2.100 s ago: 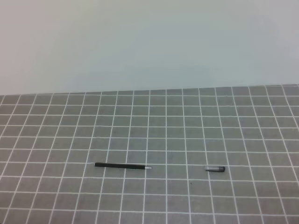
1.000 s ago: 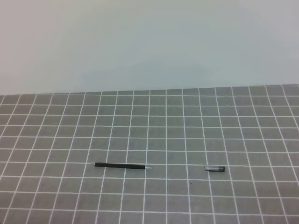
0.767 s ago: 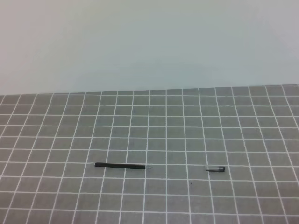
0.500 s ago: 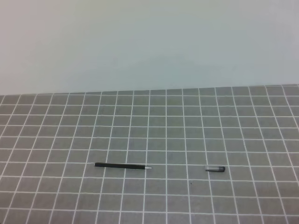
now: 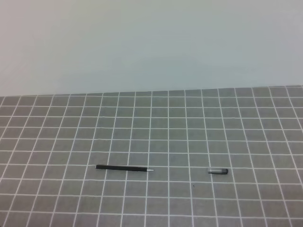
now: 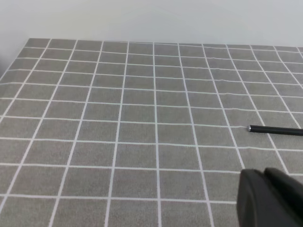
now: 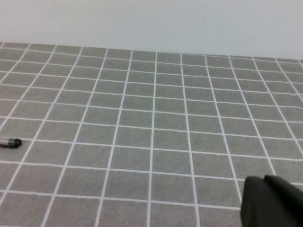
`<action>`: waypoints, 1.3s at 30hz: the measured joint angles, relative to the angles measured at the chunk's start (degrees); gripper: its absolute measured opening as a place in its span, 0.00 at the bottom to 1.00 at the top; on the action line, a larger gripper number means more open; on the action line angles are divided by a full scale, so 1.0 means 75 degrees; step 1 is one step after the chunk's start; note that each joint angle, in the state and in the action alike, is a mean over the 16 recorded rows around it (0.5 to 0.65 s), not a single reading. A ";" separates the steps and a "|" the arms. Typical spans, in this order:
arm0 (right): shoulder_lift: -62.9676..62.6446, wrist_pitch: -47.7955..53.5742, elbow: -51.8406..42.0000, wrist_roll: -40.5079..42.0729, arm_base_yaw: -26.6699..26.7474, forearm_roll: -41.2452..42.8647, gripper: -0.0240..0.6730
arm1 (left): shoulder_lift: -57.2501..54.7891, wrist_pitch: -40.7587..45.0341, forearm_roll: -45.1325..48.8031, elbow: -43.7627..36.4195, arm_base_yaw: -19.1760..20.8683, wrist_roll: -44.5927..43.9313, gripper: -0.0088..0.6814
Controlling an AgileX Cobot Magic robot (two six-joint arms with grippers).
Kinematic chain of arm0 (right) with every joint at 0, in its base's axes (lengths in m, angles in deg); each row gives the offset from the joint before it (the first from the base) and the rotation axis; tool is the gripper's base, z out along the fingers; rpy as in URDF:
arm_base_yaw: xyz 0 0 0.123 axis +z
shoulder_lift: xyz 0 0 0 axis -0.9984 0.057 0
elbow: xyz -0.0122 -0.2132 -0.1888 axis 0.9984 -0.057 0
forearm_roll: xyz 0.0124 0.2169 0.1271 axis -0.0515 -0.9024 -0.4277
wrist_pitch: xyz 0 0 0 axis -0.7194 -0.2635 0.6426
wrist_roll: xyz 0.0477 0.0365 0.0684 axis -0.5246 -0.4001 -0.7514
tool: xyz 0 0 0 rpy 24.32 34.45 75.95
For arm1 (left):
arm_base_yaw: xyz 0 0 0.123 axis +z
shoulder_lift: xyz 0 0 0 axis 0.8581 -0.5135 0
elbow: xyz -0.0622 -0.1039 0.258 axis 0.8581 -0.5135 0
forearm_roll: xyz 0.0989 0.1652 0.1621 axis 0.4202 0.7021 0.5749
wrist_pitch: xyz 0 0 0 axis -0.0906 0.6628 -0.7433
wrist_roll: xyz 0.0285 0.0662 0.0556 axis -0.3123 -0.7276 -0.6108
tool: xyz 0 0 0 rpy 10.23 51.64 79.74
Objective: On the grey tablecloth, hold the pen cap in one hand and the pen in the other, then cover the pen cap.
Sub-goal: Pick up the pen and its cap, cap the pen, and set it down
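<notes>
The black pen point(image 5: 124, 168) lies flat on the grey tablecloth point(image 5: 189, 123), left of centre, with its silvery tip pointing right. The pen cap point(image 5: 218, 171) lies about three squares to the right of the tip, dark end to the right. Neither gripper shows in the exterior high view. In the left wrist view the pen's end point(image 6: 276, 131) enters at the right edge, and one black fingertip point(image 6: 267, 196) of my left gripper fills the lower right corner. In the right wrist view the pen cap point(image 7: 10, 142) lies at the left edge, and one black fingertip point(image 7: 272, 201) shows at the lower right.
A plain pale wall point(image 5: 151, 42) rises behind the cloth's far edge. Only the pen and the cap lie on the gridded cloth.
</notes>
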 joint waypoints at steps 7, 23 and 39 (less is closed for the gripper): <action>0.0000 0.0000 0.0000 -0.0009 0.0000 0.0000 0.03 | 0.0000 0.0000 0.0000 0.0000 0.0000 0.0000 0.01; 0.0000 0.0000 0.0000 -0.0015 0.0000 0.0000 0.03 | 0.0000 0.0000 0.0000 0.0000 0.0000 0.0000 0.01; 0.0000 0.0000 0.0004 -0.0019 0.0000 0.0000 0.03 | 0.0000 0.0000 0.0000 0.0000 0.0000 0.0000 0.01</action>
